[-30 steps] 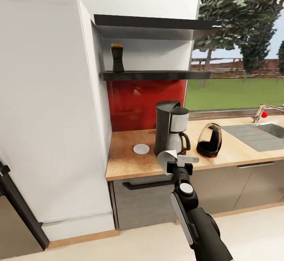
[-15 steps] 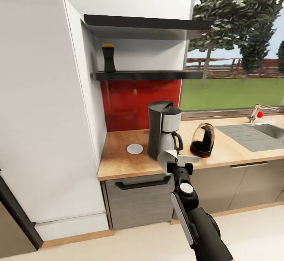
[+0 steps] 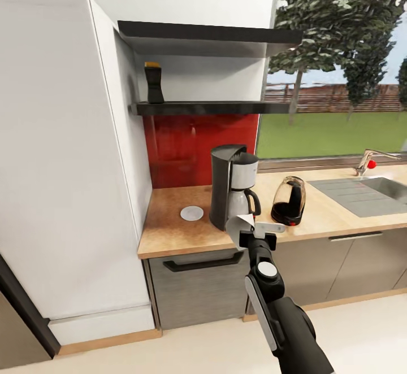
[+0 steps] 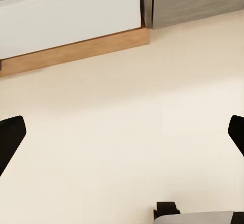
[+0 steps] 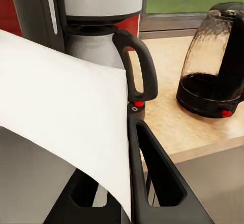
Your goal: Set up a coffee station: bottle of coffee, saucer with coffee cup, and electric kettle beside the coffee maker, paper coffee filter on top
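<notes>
Sink (image 3: 390,186), red-knobbed faucet (image 3: 370,161), perhaps steel.

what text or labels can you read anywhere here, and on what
None can be read.
The bottle of coffee on the kitchen shelf: any label is too small and dark to make out.
The coffee maker, the electric kettle and the paper coffee filter in the right gripper: no lettering shows on them.

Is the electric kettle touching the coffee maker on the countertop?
Apart. The head view shows bare wooden countertop between the electric kettle and the coffee maker; the right wrist view shows the same gap.
</notes>
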Motion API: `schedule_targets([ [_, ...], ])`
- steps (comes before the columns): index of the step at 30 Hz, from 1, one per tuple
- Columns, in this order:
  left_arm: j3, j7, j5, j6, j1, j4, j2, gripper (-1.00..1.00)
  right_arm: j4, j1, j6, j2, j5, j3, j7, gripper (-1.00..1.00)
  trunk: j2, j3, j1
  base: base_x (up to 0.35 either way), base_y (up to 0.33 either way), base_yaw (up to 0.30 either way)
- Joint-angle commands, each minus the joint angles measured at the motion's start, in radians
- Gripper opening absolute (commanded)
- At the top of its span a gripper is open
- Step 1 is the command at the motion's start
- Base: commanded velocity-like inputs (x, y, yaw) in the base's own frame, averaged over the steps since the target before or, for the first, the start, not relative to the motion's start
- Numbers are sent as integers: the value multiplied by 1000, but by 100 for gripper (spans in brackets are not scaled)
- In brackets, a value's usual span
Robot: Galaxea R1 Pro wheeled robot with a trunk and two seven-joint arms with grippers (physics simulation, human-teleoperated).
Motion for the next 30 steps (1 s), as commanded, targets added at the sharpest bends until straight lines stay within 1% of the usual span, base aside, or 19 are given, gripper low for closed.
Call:
schedule_targets([
  [1, 8, -5, -9, -4, -1, 1, -1, 100, -1, -1, 6, 0, 0, 1, -5, -100, -2, -2, 1, 0, 0, 0],
  [7, 8, -5, -9, -4, 0, 1, -1, 100, 0, -1, 6, 0, 0, 1, -5, -100, -2, -2, 1, 0, 0, -6],
  [17, 8, -5, -9, -4, 0, 1, -1, 100, 0, -1, 5, 0, 0, 1, -5, -100, -2, -2, 1, 0, 0, -216],
  [21, 8, 1, -9, 0, 0, 5, -1, 100, 1, -1, 7, -1, 0, 2, -4, -100, -2, -2, 1, 0, 0, -84],
  [25, 5, 8, -13, 11, 4, 30, 1, 100, 6, -1, 17, 1, -2, 3, -3, -100, -2, -2, 1, 0, 0, -18],
  [26, 5, 13, -14, 13, 4, 44, 2, 100, 2, -2, 38, 3, -3, 4, -2, -100, -2, -2, 1, 0, 0, -6],
  [27, 5, 21, -14, 14, 4, 63, 6, 100, -5, -4, 78, 5, -3, 6, -2, -100, -2, -2, 1, 0, 0, -4],
  [29, 4, 52, -15, 16, 3, 111, 17, 100, -24, -19, 195, 13, -6, 16, 2, -100, -2, -2, 1, 0, 0, -2],
  [30, 4, 62, -15, 16, 3, 124, 19, 100, -27, -29, 227, 13, -6, 18, 5, -100, -2, -2, 1, 0, 0, -1],
])
